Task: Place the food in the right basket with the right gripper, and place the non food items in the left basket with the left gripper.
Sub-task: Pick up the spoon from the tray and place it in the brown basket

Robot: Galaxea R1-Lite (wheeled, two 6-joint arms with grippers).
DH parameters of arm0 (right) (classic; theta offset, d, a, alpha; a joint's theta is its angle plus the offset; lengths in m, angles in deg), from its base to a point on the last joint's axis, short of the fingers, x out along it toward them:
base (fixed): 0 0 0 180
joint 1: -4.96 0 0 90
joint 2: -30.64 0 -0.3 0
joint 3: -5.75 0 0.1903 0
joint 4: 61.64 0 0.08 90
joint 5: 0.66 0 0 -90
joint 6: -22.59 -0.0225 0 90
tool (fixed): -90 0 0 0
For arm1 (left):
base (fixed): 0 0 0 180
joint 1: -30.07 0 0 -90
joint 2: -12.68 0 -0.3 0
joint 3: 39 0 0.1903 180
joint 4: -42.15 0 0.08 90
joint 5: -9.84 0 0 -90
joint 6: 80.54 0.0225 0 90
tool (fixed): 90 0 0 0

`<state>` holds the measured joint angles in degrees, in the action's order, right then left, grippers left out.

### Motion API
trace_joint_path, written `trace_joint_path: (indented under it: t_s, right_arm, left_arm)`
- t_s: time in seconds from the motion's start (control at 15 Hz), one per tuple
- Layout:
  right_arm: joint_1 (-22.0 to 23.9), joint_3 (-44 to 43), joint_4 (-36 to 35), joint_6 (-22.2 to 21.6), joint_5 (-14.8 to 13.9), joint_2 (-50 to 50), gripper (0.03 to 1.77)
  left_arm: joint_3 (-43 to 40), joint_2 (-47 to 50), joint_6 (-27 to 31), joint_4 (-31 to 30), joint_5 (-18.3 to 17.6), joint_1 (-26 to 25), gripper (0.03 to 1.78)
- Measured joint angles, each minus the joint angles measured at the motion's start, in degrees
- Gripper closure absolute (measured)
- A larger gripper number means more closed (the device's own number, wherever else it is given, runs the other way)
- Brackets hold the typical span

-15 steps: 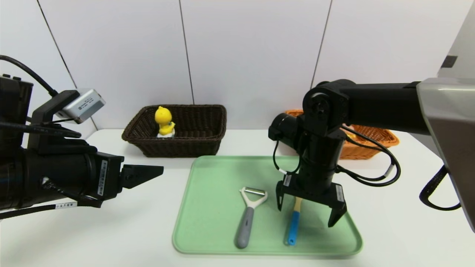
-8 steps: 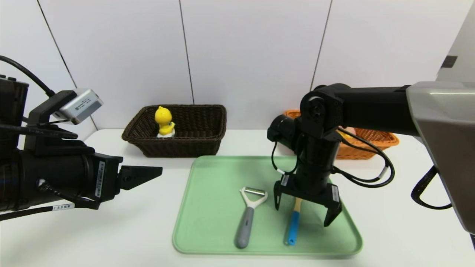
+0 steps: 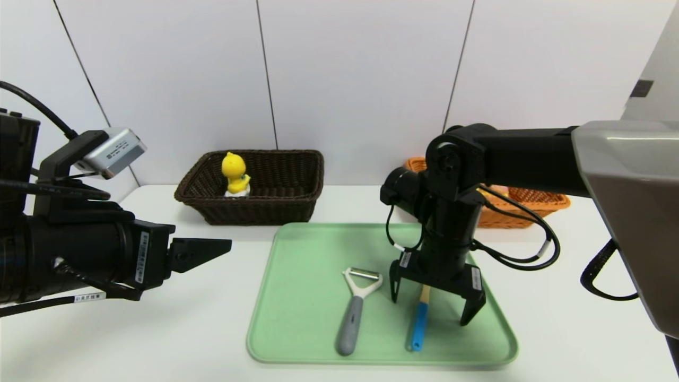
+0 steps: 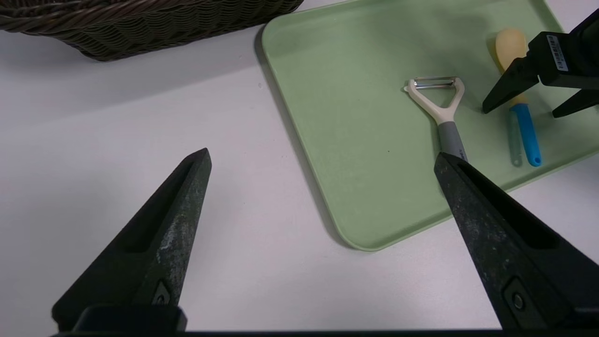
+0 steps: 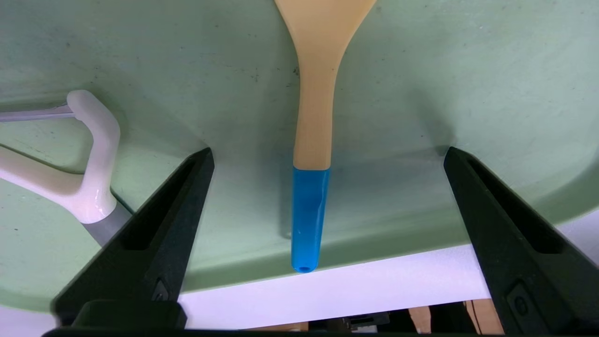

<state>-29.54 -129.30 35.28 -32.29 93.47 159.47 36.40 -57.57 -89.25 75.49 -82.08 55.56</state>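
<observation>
Sorting partly done. Yellow duck toy [image 3: 235, 174] sits inside the dark brown basket [image 3: 260, 204], upper left of the head view: one non-food item placed. Two remain, both lying on the green tray [image 3: 302, 297], lower middle of the frame: the grey-handled peeler [image 3: 351, 323], and right of it the blue-handled spoon [image 3: 419, 324]. No food visible on the tray. The orange basket [image 3: 509, 217], upper right, is partly hidden behind the arm; something pinkish and yellow shows within, probably food, though which pieces cannot be told.

Right gripper [image 3: 429, 313] at the tray's right half, wrist bent so it points steeply down, forearm reaching in from the right edge. Its fingers [image 5: 173, 201] are spread apart, one on each side of the spoon, touching neither side of it; nothing grasped. By the task's rule the spoon belongs to the other arm, so this pose looks like a mismatch, or a preparation to shift it.

Left gripper [image 4: 323, 157] over the counter [image 3: 175, 329], left of the tray, slanting down and aimed inward; fingers wide apart, holding nothing.
</observation>
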Motion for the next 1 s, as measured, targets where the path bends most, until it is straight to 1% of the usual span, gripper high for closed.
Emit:
trace_joint_path:
  t_s: [0.13,0.2,0.4,0.47,0.53,1.0]
  right_arm:
    - [0.2,0.0,0.0,0.1,0.6,0.2,0.57]
    - [0.2,0.0,0.1,0.0,0.9,0.2,0.70]
    - [0.2,0.0,0.1,0.1,0.9,0.3,0.99]
    - [0.2,0.0,0.1,0.1,0.9,0.4,1.13]
    - [0.2,0.1,0.4,0.1,0.9,0.4,1.65]
    - [0.2,0.1,0.2,0.6,0.9,-1.1,1.65]
  left_arm:
    - [0.0,0.0,0.0,0.0,0.0,0.0,0.12]
    - [0.1,0.0,0.0,0.0,0.0,0.0,0.12]
    - [0.1,0.0,0.0,0.0,0.0,0.0,0.12]
    - [0.1,0.0,0.0,0.0,0.0,0.0,0.12]
    - [0.1,0.1,0.0,0.1,-0.1,0.0,0.12]
    - [0.0,0.4,0.0,0.1,-0.1,0.0,0.12]
